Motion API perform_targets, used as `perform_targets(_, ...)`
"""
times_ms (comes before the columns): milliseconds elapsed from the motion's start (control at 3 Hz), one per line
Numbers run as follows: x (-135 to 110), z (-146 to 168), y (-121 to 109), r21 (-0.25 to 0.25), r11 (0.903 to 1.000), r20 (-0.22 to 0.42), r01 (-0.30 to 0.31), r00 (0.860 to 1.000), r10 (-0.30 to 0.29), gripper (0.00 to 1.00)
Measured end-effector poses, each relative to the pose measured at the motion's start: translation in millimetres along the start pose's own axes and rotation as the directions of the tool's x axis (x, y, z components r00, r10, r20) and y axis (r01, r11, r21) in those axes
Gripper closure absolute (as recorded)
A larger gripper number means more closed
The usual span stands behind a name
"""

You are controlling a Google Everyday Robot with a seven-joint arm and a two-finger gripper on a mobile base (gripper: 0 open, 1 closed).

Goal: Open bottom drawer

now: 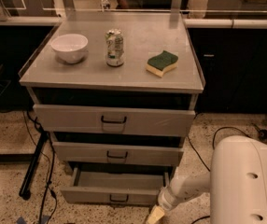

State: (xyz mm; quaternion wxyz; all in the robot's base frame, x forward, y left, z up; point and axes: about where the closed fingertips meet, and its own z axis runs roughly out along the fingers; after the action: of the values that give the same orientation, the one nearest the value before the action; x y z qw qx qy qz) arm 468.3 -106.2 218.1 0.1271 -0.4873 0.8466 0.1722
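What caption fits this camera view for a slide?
Bottom drawer stands open; hand low beside its right front corner.

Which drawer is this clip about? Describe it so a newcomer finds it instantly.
The grey cabinet holds three stacked drawers. The bottom drawer is the lowest, nearest the floor, with the gripper beside its front corner. Only it is pulled out, showing a shallow grey interior.

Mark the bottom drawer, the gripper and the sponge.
bottom drawer (87,196): camera view, grey front left of handle.
gripper (155,214): camera view, tip, low by the drawer's front corner.
sponge (163,59): camera view, green top.
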Motion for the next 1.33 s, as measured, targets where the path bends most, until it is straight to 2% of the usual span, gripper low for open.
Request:
perform_targets(667,-9,7,-5,0.008,1.0,0.013,0.0,1.0,0.0,0.0)
perform_targets(1000,-17,25,-13,0.006,1.0,-0.001,0.006,1.0,-0.006,0.0)
perform_targets(1333,-16,49,-14,-0.017,0.9997,-0.035,0.02,0.999,-0.021,0.0)
